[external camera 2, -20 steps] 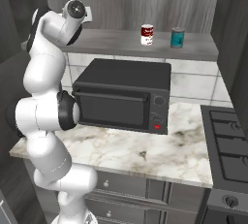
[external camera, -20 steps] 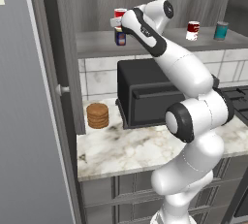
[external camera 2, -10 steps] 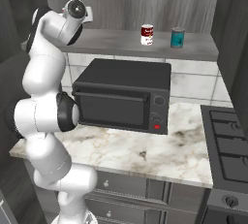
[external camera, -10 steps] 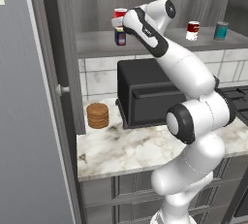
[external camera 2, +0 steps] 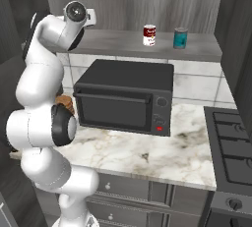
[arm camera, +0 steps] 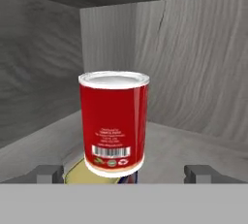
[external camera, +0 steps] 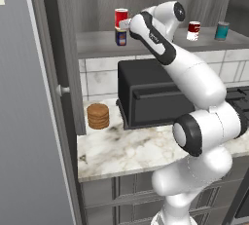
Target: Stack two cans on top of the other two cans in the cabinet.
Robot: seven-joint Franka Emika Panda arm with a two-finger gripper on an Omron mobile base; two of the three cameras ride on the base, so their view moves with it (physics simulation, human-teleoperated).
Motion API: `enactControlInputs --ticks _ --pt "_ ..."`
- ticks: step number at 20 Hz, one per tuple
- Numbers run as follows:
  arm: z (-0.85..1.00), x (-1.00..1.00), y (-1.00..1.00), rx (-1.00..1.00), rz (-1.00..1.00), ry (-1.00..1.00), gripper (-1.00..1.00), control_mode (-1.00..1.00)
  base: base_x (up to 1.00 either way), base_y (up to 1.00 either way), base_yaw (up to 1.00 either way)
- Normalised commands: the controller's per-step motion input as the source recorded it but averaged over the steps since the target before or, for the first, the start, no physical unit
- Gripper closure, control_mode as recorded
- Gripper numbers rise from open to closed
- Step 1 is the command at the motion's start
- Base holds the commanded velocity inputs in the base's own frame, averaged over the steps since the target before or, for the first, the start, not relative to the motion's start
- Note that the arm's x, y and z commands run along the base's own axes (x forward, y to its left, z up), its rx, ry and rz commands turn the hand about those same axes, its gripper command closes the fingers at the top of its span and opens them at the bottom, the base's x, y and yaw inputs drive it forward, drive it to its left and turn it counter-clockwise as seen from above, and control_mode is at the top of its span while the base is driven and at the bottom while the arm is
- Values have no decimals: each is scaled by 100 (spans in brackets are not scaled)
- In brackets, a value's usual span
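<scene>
A plain red can (arm camera: 114, 123) stands upright on the short dark blue can with a yellow label (arm camera: 80, 172) at the left end of the cabinet shelf (external camera: 97, 46). My gripper (arm camera: 123, 174) is open, its fingertips (arm camera: 48, 173) standing well apart on either side of the red can without touching it. From the left base view, the red can (external camera: 121, 16) tops the blue can (external camera: 121, 37), with the gripper (external camera: 128, 24) just to their right. A red can with a white band (external camera: 193, 30) and a teal can (external camera: 222, 30) stand side by side at the shelf's right end.
A black microwave-like box (external camera: 151, 97) sits on the marble counter (external camera: 126, 151) under the shelf. A brown round stack (external camera: 98, 116) rests to its left. A tall grey panel (external camera: 29, 121) borders the left side, and a stove (external camera 2: 231, 142) lies at the right.
The jaws have spread a little wider beside the plain red can, which stays on the blue can. The arm has drawn back a little from the stacked cans.
</scene>
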Motion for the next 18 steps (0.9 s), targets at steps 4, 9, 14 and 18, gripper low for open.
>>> enactControlInputs --ticks 4,9,14,18 --pt "-8 -67 -38 0 -9 0 -100 -100 0 0 0" --pt "-12 -46 -42 -1 -32 2 -100 -100 0 0 0" --pt "-1 -23 -50 0 -39 8 -100 -100 0 0 0" --pt "5 -32 -56 0 -29 6 -100 -100 0 0 0"
